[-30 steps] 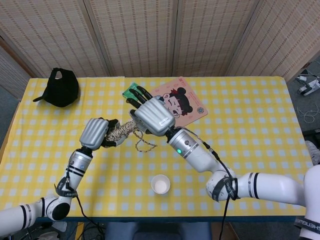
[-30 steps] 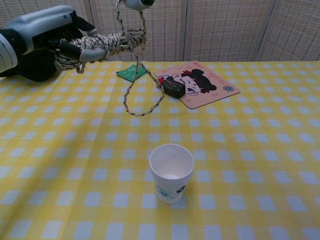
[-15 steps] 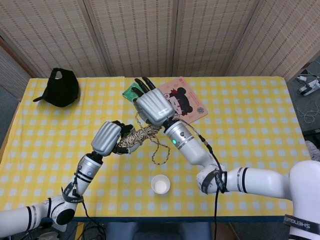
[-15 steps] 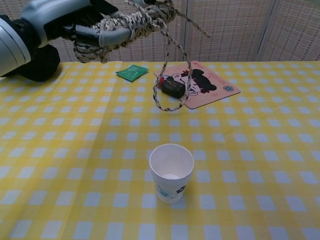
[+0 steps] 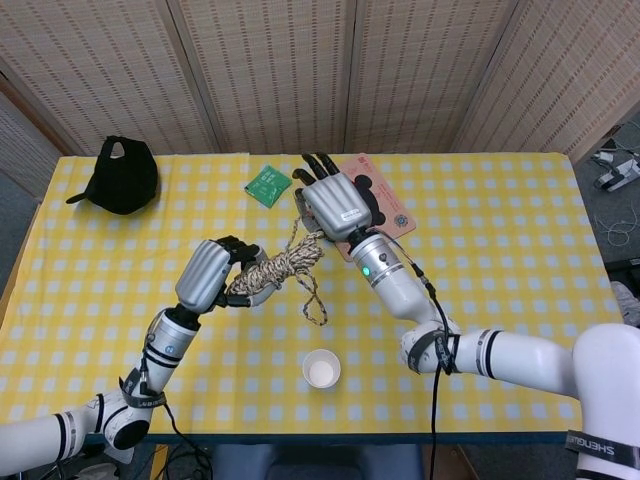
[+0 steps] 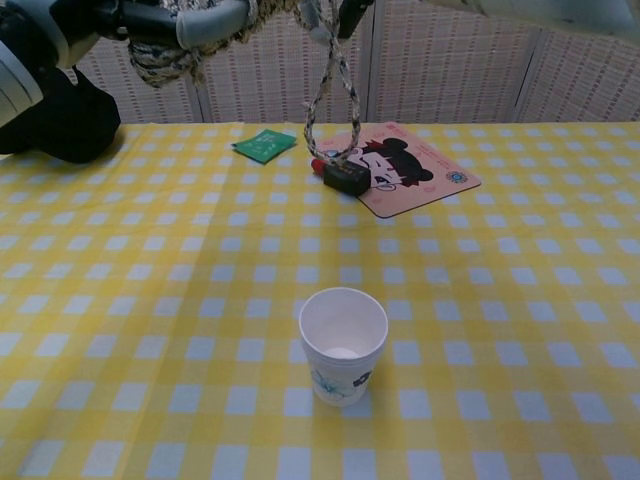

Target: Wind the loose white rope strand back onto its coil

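Left hand (image 5: 212, 275) around braided rope coil (image 5: 283, 265); right hand (image 5: 335, 205) pinching its speckled strand (image 5: 312, 296).

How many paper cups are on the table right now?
1. A single white paper cup stands upright on the yellow checked tablecloth near the front edge, below the raised rope coil. None other shows in either view.

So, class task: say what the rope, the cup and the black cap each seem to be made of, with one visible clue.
Rope: twisted fibre, probably cotton or synthetic, matte; speckled white and dark strands show the twist.
Cup: most likely paper, smooth white with a rolled rim and a small print low on its side.
Black cap: seemingly soft cloth, dull, slumped with folds.
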Robot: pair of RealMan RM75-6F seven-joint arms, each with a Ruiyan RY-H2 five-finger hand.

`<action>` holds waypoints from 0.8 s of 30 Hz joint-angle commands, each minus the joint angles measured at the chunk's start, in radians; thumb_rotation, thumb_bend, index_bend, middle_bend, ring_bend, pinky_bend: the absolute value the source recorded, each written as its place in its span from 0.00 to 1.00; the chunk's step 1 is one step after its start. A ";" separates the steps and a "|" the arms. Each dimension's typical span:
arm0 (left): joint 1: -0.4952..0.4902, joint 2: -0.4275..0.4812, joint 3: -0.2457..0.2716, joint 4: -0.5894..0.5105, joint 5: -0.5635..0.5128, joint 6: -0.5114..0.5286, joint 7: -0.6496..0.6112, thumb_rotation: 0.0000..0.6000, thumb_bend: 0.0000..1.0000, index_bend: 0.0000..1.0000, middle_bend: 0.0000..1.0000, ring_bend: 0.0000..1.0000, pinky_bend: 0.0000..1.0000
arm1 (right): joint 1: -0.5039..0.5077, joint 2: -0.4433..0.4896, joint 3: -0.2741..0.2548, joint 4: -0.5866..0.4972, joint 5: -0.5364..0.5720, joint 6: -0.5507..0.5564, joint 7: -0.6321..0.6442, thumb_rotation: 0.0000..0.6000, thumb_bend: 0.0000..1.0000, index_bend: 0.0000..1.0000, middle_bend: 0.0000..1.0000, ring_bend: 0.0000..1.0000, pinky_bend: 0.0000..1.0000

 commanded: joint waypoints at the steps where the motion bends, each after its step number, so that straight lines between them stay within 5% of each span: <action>1: 0.007 0.000 -0.008 -0.003 0.006 0.021 -0.028 0.70 0.36 0.78 0.81 0.65 0.52 | -0.013 -0.017 -0.018 0.026 -0.015 -0.008 0.023 1.00 0.43 0.59 0.21 0.00 0.00; 24: 0.020 0.015 -0.127 -0.019 -0.186 0.038 -0.022 0.61 0.36 0.78 0.81 0.65 0.52 | -0.105 -0.097 -0.159 0.057 -0.180 -0.001 0.049 1.00 0.43 0.59 0.21 0.00 0.00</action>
